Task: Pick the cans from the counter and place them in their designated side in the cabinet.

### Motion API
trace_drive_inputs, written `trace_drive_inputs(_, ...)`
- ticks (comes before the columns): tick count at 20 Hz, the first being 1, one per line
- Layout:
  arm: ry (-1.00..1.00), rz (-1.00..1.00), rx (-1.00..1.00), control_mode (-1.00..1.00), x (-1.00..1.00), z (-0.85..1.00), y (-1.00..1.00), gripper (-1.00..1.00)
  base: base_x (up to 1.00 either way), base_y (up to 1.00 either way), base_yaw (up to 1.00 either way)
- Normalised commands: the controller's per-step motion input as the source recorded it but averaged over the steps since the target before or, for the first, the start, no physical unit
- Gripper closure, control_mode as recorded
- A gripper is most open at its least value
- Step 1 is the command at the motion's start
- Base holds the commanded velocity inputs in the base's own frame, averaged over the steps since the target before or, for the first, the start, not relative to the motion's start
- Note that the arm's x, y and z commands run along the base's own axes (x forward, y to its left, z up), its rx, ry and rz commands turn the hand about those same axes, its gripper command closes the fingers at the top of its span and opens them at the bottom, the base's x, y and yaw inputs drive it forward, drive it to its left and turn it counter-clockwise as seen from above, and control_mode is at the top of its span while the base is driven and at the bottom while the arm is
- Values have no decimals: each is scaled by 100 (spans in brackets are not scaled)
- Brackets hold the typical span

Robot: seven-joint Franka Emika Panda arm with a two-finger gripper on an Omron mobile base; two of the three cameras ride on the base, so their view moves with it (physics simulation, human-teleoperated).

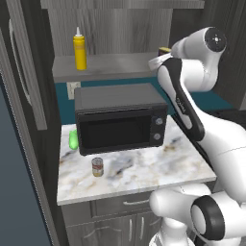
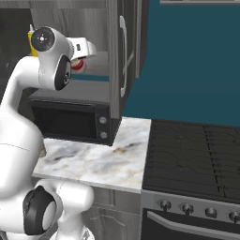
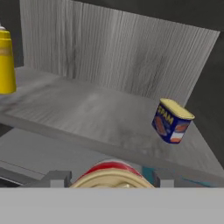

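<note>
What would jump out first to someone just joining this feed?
The white arm raised to the cabinet, its gripper shut on a red-and-white can just short of the grey shelf. On that shelf an upright blue-and-yellow tin sits at the right and a yellow squeeze bottle at the left. Below, the second can stands alone on the marbled counter before the black microwave.

Bare shelf between yellow bottle and blue tin

Brownish can upright on counter, red-white can in hand
</note>
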Motion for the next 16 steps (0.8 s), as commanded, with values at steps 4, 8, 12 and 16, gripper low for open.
trace_drive_inputs(4, 0, 0, 0, -100, 26, 0, -7, 100, 0, 0, 0)
trace_drive_inputs(8, 0, 0, 0, -100, 25, 0, -8, 100, 0, 0, 0)
trace_drive_inputs(12, 0, 0, 0, -100, 29, 0, -7, 100, 0, 0, 0)
trace_drive_inputs(16, 0, 0, 0, -100, 31, 0, -6, 100, 0, 0, 0)
